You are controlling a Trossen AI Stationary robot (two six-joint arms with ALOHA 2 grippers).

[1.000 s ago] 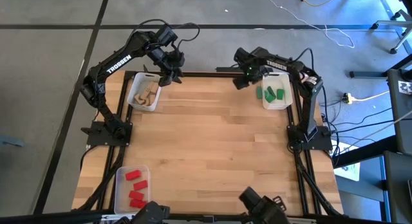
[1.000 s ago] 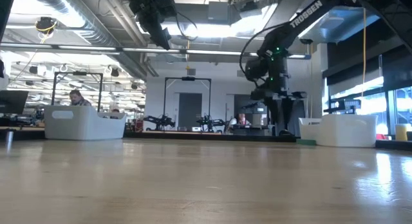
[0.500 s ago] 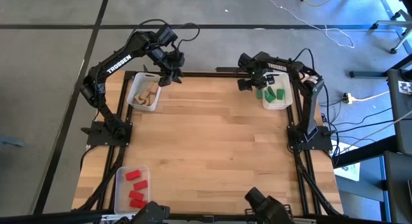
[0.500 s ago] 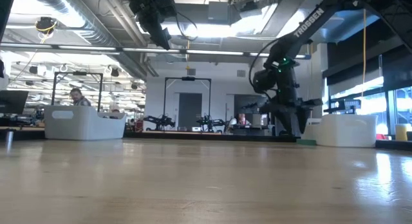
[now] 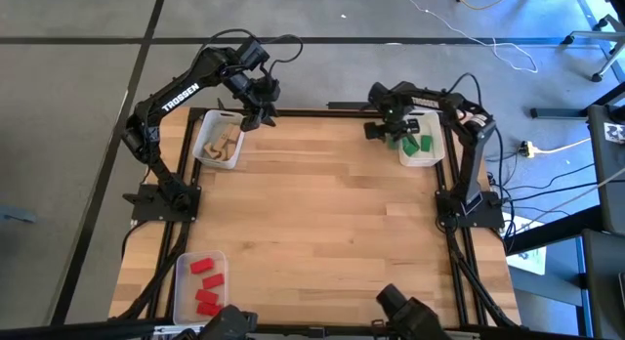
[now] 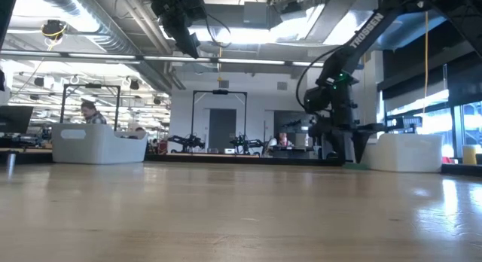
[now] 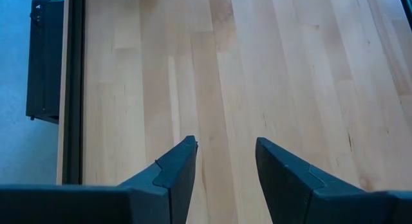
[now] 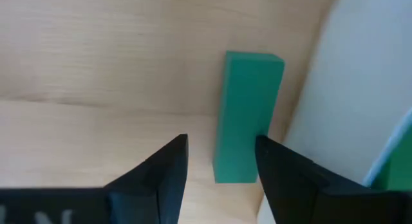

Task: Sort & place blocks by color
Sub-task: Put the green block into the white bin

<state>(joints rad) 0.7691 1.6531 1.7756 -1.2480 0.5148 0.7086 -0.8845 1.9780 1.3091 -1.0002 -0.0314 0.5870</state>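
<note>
High view: right gripper (image 5: 384,133) at the table's (image 5: 322,213) far right corner, beside the white bin (image 5: 422,156) of green blocks (image 5: 418,142), fingers parted around nothing over a lone green block (image 8: 247,114) lying on the wood just beside the bin wall; left gripper (image 5: 256,113) raised near the far left corner beside the bin (image 5: 208,152) of natural wood blocks (image 5: 224,145), fingers (image 7: 174,169) likewise spread and empty. Red blocks (image 5: 205,281) in a third bin (image 5: 182,281) at the near left corner
</note>
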